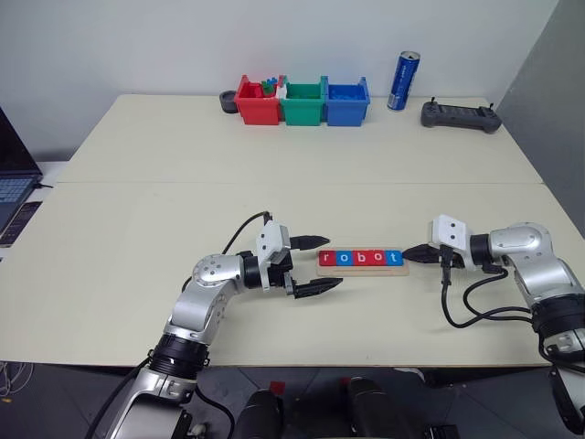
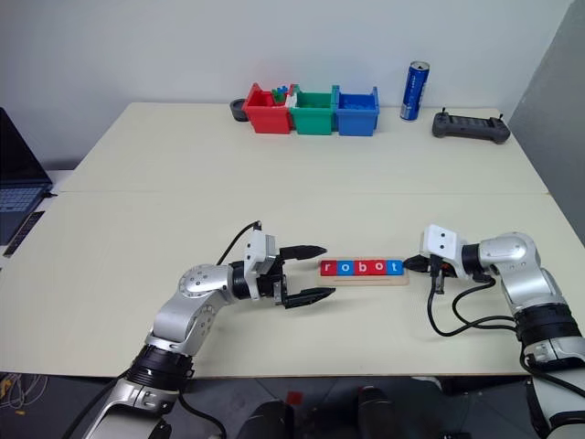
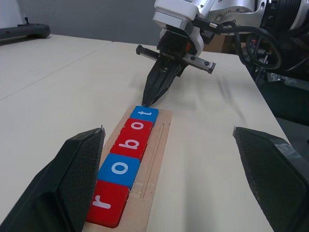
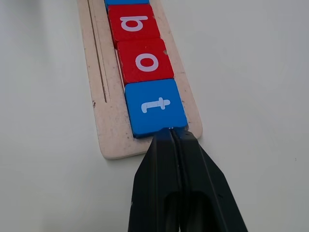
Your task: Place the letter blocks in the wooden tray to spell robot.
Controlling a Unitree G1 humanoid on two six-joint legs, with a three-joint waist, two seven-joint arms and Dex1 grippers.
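Now the tray (image 1: 361, 269) lies on the surface (image 1: 302, 174) between my two pincers, and I place everything else by it. Five blocks sit in it in one row, touching edge to edge, reading r (image 1: 327, 259), o (image 1: 344, 259), b (image 1: 360, 258), o (image 1: 377, 258), t (image 1: 393, 257) from my left: red, blue, red, red, blue. A bare strip of the tray with a thin groove runs along one side of the row.

My right pincer (image 1: 413, 253) is at the tray's right end, its two fingers pressed together into one black point with nothing between them. In the right wrist view that point (image 4: 170, 133) touches the outer edge of the t block, over the tray's end lip.

My left pincer (image 1: 318, 265) hangs just off the tray's left end, fingers wide apart and holding nothing, aimed along the tray toward the right; one finger (image 1: 309, 241) is on the far side of the tray's line and the other (image 1: 315, 289) on the near side.

Well beyond the tray, at the far edge of the surface, stand red (image 1: 257, 102), green (image 1: 303, 102) and blue (image 1: 347, 102) bins, a can (image 1: 403, 80) and a dark controller (image 1: 460, 116).
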